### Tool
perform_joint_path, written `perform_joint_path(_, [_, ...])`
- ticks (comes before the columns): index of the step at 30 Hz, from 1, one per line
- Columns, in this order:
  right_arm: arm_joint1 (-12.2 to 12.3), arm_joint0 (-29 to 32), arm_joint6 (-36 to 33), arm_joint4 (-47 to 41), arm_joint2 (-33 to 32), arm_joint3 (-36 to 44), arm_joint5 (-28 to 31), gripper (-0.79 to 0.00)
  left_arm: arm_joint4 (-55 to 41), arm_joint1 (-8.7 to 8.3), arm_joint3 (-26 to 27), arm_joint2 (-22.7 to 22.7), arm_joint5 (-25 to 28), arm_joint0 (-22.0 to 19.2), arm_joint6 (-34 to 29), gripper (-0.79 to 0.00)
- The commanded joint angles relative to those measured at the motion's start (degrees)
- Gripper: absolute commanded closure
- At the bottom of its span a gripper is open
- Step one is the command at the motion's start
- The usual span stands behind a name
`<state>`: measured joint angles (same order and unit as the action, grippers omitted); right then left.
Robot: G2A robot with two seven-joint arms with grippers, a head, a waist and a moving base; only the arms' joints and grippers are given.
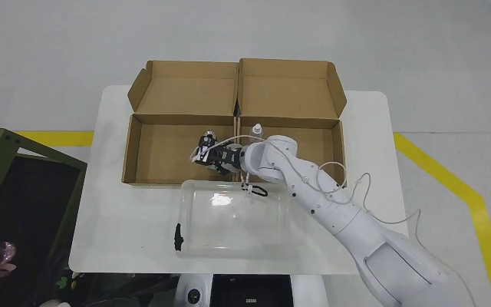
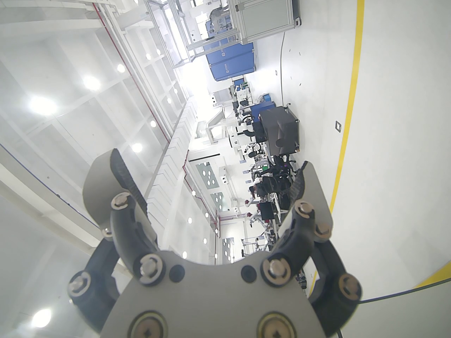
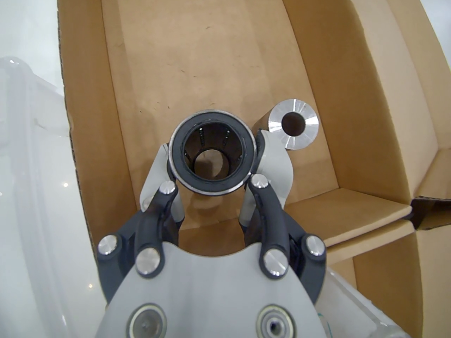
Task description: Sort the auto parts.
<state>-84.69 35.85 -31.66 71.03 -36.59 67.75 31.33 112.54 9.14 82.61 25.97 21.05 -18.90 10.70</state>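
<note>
Opening around the barrel of a bearing point(image 3: 212, 118), the jaws of the right gripper point(image 3: 213, 149) are letting go of the part end-up over the floor of the left cardboard box point(image 3: 197, 54), at the end of that box nearest the second box point(image 1: 307, 142). Whether the part's lower end touches the cardboard cannot be told.

Rows of small balls line the bore behind a dark end ring. The bearing looks like rigid, fairly heavy steel with a smooth, slippery shell. The soundest hold is probably the one seen here, on the outer wall and not on the ring or in the bore.

Just beside it on the box floor stands a silver bushing point(image 3: 312, 123), bored through and likely just as hard and slick. A release too close could knock it over.

The right arm point(image 1: 307, 180) comes in at a slant over the corner of a clear plastic bin point(image 1: 245, 222) that sits against the box's near side. Its wrist is bent so the fingers hang inside the box walls.

The left gripper point(image 2: 211, 163) is away from the box, its jaws wide apart and empty, tipped up toward the hall's ceiling lights.
</note>
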Motion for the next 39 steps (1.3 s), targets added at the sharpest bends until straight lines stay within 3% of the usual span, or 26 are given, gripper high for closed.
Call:
perform_joint_path(1, [0.02, 0.16, -0.46, 0.36, -0.21, 0.50, -0.19, -0.474, 0.00, 0.00, 0.00, 0.00, 0.00, 0.00, 0.00, -0.785])
perform_joint_path(2, [0.05, 0.27, -0.66, 0.51, -0.40, 0.85, -0.30, -0.496, 0.00, 0.00, 0.00, 0.00, 0.00, 0.00, 0.00, -0.785])
perform_joint_path(3, [0.10, 0.40, -0.82, 0.53, -0.65, 1.25, -0.28, -0.566, 0.00, 0.00, 0.00, 0.00, 0.00, 0.00, 0.00, -0.785])
perform_joint_path(7, [0.43, 1.08, -1.57, 0.89, -1.74, 3.05, 0.00, -0.619, 0.00, 0.00, 0.00, 0.00, 0.00, 0.00, 0.00, -0.785])
perform_joint_path(24, [3.18, 7.51, -0.47, 0.99, -9.60, 17.86, 3.86, -0.610, 0.00, 0.00, 0.00, 0.00, 0.00, 0.00, 0.00, -0.785])
perform_joint_path(39, [7.37, 22.14, 4.18, 2.17, -21.37, 38.83, 9.28, -0.653, 0.00, 0.00, 0.00, 0.00, 0.00, 0.00, 0.00, -0.785])
